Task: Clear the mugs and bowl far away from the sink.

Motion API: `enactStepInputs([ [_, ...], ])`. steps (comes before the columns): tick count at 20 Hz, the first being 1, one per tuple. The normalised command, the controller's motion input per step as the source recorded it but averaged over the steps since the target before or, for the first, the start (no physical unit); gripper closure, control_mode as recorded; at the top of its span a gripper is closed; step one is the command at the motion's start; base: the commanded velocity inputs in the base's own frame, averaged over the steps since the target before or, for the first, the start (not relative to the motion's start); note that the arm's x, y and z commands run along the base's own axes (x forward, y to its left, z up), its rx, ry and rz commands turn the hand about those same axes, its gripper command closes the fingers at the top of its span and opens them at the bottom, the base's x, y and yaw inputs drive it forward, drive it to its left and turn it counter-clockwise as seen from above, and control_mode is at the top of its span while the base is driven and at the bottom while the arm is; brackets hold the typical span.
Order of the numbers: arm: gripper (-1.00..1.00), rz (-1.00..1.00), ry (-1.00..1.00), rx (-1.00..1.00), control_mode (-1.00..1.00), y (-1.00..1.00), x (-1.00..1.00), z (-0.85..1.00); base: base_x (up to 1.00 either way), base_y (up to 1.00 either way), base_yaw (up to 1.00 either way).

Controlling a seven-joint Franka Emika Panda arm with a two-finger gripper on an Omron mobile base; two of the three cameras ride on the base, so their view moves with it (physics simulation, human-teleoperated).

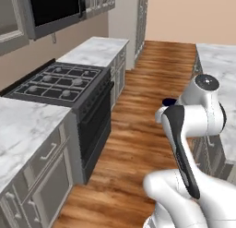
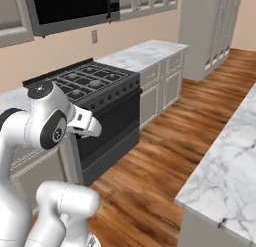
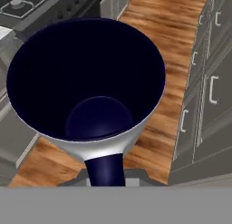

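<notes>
I have a mug [image 3: 86,87] right up against the hand camera, its mouth turned toward the lens so I look straight down into a very dark, almost navy interior with a rounded bottom. Its outer wall shows as a pale glossy grey-white band along the lower rim, and its dark handle [image 3: 105,169] runs down to the bottom edge of the hand view, where the gripper [image 3: 106,181] is pressed nearly together on it; the fingertips themselves are hidden behind the handle, so I take the pinch from how the mug hangs there rather than from seeing the pads. The mug is held out in the air over the wooden floor [image 3: 174,51], between the stove [image 3: 27,5] on one side and a run of grey cabinet doors [image 3: 213,82] on the other. In the left base view the white arm [image 1: 193,125] folds up from the lower right, and a small dark rim just beside its wrist is probably the same mug [image 1: 168,102], though it is too small to be sure. The gas stove [image 1: 60,84] stands among marble counters [image 1: 23,125], with a second marble counter [image 2: 230,166] across the aisle in the right base view.
</notes>
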Motion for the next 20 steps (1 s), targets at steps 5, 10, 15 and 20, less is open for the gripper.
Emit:
enactStepInputs([
  [5, 1.00, 0.00, 0.00, 0.00, 1.00, 0.00, 0.00, 0.00, 0.31, -0.50, -0.44],
  [10, 1.00, 0.00, 0.00, 0.00, 1.00, 0.00, 0.00, 0.00, 0.12, -0.27, -0.43],
  [15, 1.00, 0.00, 0.00, 0.00, 1.00, 0.00, 0.00, 0.00, 0.06, -0.33, -0.41],
  [20, 1.00, 0.00, 0.00, 0.00, 1.00, 0.00, 0.00, 0.00, 0.20, -0.65, -0.20],
])
